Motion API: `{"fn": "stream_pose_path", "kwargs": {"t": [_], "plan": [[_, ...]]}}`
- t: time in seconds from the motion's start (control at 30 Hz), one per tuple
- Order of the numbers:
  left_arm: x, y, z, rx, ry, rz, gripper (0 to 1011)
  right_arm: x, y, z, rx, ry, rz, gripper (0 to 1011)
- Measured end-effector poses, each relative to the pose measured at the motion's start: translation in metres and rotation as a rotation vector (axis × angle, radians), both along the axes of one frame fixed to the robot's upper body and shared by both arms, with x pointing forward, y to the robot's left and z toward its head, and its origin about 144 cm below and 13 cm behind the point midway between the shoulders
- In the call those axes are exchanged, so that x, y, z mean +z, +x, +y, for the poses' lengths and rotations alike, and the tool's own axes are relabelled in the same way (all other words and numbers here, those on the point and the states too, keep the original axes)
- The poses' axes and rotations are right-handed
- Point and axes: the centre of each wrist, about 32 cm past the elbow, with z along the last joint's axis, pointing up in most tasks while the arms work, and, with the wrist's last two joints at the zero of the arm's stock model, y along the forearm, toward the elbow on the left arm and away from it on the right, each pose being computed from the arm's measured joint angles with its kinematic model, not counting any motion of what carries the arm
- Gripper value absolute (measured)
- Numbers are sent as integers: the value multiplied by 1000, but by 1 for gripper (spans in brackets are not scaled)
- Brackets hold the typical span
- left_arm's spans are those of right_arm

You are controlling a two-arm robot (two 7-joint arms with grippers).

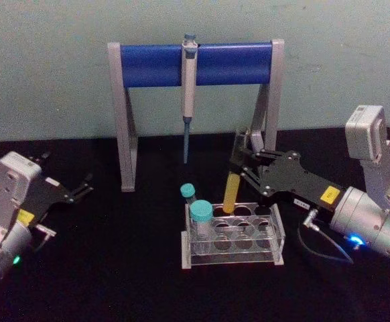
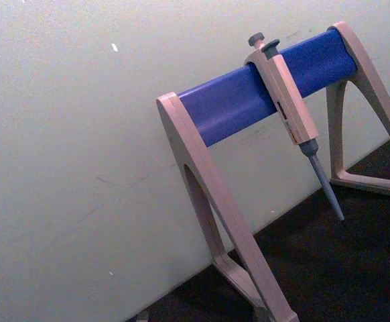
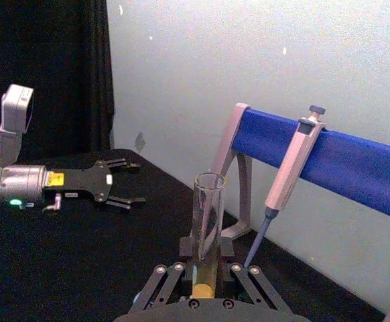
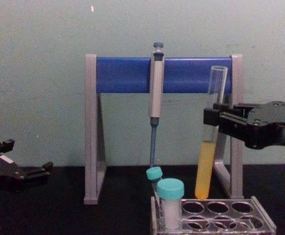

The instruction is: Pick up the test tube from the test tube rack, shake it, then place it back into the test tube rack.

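Note:
My right gripper (image 1: 238, 161) is shut on the test tube (image 1: 230, 194), a long clear glass tube with yellow-orange liquid in its lower part. In the chest view the test tube (image 4: 206, 166) leans slightly, its round bottom just above a back-row hole of the test tube rack (image 4: 260, 220). The clear plastic test tube rack (image 1: 275, 228) stands at the table's centre. In the right wrist view the test tube (image 3: 208, 208) rises between the fingers of the right gripper (image 3: 205, 272). My left gripper (image 1: 68, 171) rests open at the far left, away from the rack.
Two teal-capped vials (image 1: 200, 213) stand in the rack's left end. Behind the rack is a grey-and-blue pipette stand (image 1: 148, 64) with a grey pipette (image 1: 189, 87) hanging from its bar. Black tabletop surrounds the rack; a pale wall runs along the back.

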Motion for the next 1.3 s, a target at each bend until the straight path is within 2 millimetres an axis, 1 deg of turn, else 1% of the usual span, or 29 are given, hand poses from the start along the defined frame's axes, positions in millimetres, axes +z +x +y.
{"fn": "stream_pose_path", "kwargs": {"t": [0.4,0.63,0.8,0.93,1.07,1.3], "plan": [[0,0,0,0,0,0,1001,-1,6,-2,-23,-2,4,228],[0,0,0,0,0,0,1001,1,14,-5,-44,0,-1,228],[0,0,0,0,0,0,1001,2,16,-11,-70,-12,-6,228],[0,0,0,0,0,0,1002,3,13,-15,-84,-20,-8,228],[0,0,0,0,0,0,1001,5,4,-20,-87,-29,-9,228],[0,0,0,0,0,0,1001,3,-8,-19,-51,-25,11,228]]}}
